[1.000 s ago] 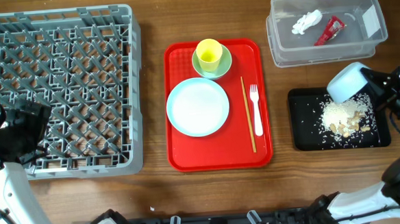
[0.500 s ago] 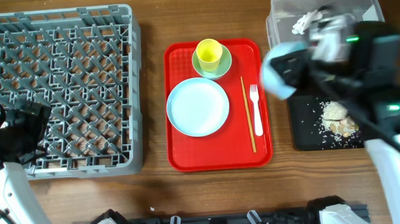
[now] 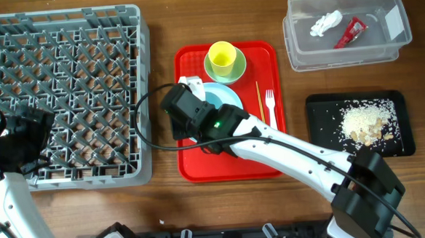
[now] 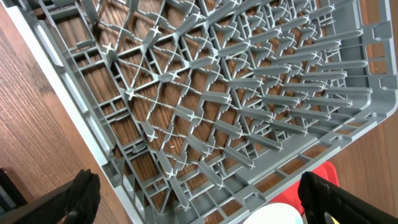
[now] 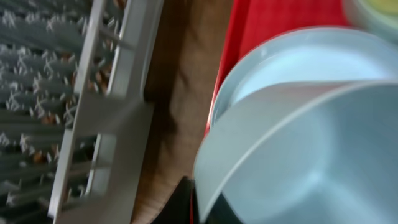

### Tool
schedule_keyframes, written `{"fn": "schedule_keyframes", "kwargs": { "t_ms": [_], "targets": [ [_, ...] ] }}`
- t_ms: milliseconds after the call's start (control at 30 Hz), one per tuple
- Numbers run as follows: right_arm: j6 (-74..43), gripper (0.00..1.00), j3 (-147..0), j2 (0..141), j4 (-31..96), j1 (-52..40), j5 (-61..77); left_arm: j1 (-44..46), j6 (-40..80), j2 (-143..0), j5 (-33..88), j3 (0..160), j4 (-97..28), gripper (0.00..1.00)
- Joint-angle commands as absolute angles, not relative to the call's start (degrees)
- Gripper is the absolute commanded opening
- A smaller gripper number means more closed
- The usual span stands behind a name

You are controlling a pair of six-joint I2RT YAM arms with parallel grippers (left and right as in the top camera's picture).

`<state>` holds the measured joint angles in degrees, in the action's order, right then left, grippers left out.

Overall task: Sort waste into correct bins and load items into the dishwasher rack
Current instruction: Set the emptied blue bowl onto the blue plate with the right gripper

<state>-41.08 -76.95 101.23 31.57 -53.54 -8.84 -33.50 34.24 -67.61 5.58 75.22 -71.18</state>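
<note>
Red of a small snack wrapper [image 3: 350, 32] in the clear rectangular plastic tub [image 3: 296, 55], its print too small to read. Same for a white label [image 3: 393, 23] at the tub's right end. Beside the wrapper, in the same tub, a crumpled white tissue [image 3: 325, 23].

Right gripper [image 5: 202, 200] clamped on the rim of a small pale bowl [image 5: 298, 162], one dark finger just visible at the bowl's lower edge in the wrist view. Bowl tilted, mouth toward the camera, held above the left part of a large pale-blue round plate [image 3: 227, 96] on the flat red tray [image 3: 200, 167]. Just past the tray's left edge, a strip of wooden table [image 3: 157, 34], then the wall of the large square grey plastic rack with upright pegs [image 3: 140, 79].

Right arm stretched long from the bottom right corner, diagonally up-left across the tray, wrist over the plate's left side and hiding much of it.

Left gripper [image 4: 199, 193] spread wide, nothing between the fingers, poised above the lower left part of the rack in the overhead view.

Behind the plate on the red tray, a yellow cup [image 3: 221, 56] upright on a pale green saucer [image 3: 238, 72]. Right of the plate, thin wooden chopsticks [image 3: 259, 98] and a white plastic fork [image 3: 271, 112] side by side, lower ends under the arm. Well to the right, a shallow black rectangular tray [image 3: 319, 139] with loose whitish rice-like scraps [image 3: 365, 120] heaped in its right half.
</note>
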Motion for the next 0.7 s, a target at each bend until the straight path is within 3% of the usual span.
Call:
{"fn": "schedule_keyframes", "kwargs": {
  "t_ms": [0, 200, 300, 367, 433, 467, 500, 533, 667],
  "targets": [
    [-38.92, 0.18, -77.25, 102.19, 30.59, -53.39, -16.75, -33.78, 34.98, -67.35, 5.04, 76.18, -71.09, 1.0],
    [-39.2, 0.27, -77.28, 101.62, 31.24, -53.28, -15.38, -33.78, 34.98, -67.35, 5.04, 76.18, -71.09, 1.0],
    [-39.72, 0.42, -78.22, 97.19, 33.45, -50.89, -15.51, -33.78, 34.98, -67.35, 5.04, 76.18, -71.09, 1.0],
    [-41.78, 0.57, -79.37, 92.79, 37.01, -47.35, -16.8, -33.78, 35.0, -67.35, 5.04, 76.18, -71.09, 1.0],
    [-42.37, 0.68, -80.25, 87.13, 40.53, -41.76, -16.82, -33.78, 34.98, -67.35, 5.04, 76.18, -71.09, 1.0],
    [-42.61, 0.8, -80.71, 82.78, 42.92, -37.1, -16.53, -33.78, 35.0, -67.35, 5.04, 76.18, -71.09, 1.0],
    [-42.65, 0.86, -80.79, 80.07, 44.12, -33.98, -16.45, -33.78, 35.0, -67.35, 5.04, 76.18, -71.09, 1.0],
    [-42.63, 1.0, -80.79, 76.34, 45.47, -29.71, -16.29, -33.78, 35.0, -67.35, 5.04, 76.18, -71.09, 1.0],
    [-42.3, 1.0, -80.79, 64.49, 49.54, -12.64, -16.29, -33.78, 34.98, -67.35, 5.04, 76.18, -71.09, 1.0]
  ]
}}
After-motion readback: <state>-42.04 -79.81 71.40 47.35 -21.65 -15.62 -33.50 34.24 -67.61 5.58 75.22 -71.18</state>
